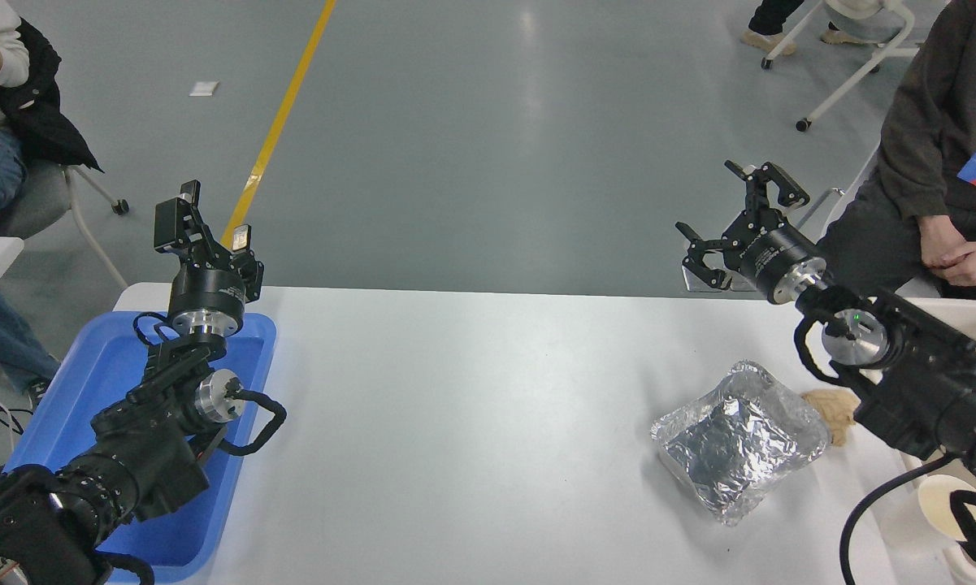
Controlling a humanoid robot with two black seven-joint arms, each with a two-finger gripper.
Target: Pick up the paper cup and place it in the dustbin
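White paper cup (pixel 942 502) beside right arm

The single head view looks forward and down from high on the robot's side over the white table (pixel 471 406), close enough that both arms enter from the bottom corners.
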